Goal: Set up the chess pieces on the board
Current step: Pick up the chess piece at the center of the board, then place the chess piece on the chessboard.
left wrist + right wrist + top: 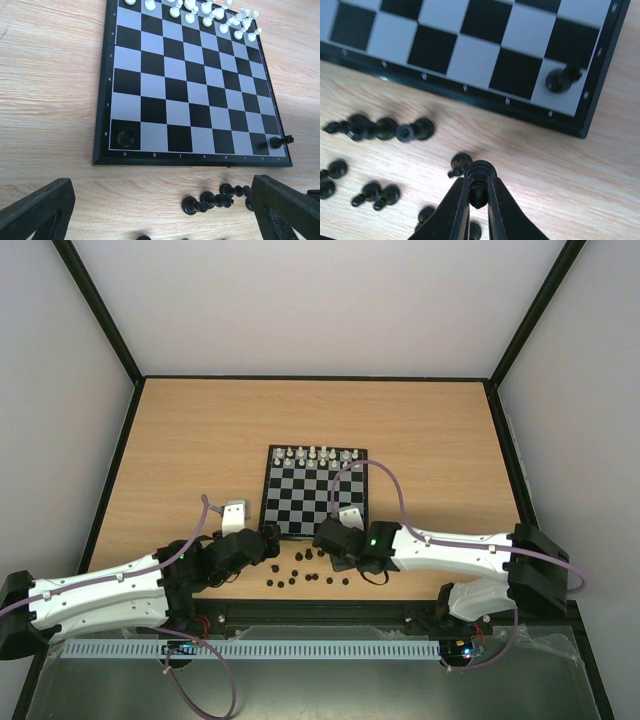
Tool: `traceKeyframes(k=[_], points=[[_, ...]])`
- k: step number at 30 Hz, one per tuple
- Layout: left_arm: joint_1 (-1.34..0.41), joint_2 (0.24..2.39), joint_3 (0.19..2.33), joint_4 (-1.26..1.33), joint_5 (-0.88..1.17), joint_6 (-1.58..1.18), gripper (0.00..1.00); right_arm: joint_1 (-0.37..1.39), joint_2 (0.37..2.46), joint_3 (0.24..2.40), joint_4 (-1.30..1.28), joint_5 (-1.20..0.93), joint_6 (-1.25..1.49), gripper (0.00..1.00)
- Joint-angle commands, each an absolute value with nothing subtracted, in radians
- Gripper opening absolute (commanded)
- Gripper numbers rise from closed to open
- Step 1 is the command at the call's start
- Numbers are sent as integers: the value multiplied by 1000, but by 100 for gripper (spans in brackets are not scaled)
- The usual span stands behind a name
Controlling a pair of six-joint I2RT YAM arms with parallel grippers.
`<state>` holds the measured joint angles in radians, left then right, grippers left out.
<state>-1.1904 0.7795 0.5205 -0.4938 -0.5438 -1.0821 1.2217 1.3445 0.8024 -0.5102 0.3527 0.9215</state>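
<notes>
Pinching a small black piece (478, 194) between nearly closed fingers, the right gripper (478, 186) hangs over the wooden table (200, 440), just off the near edge of the chessboard (470, 60), toward its right corner. Whether the piece has left the tabletop cannot be told.

Left gripper (160, 210): jaws spread wide, holding nothing, just off the chessboard's near left corner; both dark fingers frame the near edge in its wrist view.

Chessboard (300, 505): black and pale grey squares, thin dark border, lying flat on the table.

Black pieces on the chessboard: two, both in the nearest row. One (126, 137) stands on the left corner square; the other (280, 142) stands at the right corner.

Loose black pieces (305, 578): scattered on the table just off the chessboard's near edge, most standing upright, several touching in a short line (380, 127); one (460, 162) stands just beside the right gripper's fingertips.

White pieces (318, 454): ranked along the chessboard's far edge, upright.
</notes>
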Motion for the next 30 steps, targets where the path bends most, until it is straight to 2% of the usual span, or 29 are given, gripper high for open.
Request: traceKeyframes(k=[1, 10, 30], points=[[-1195, 784, 518, -515, -571, -1081, 99, 1186, 1337, 889, -615, 425, 861, 10], [-1192, 776, 521, -527, -582, -1078, 99, 1082, 1432, 986, -570, 394, 729, 10], [-1181, 762, 525, -541, -589, -1069, 99, 1016, 1619, 1035, -453, 314, 640, 11]])
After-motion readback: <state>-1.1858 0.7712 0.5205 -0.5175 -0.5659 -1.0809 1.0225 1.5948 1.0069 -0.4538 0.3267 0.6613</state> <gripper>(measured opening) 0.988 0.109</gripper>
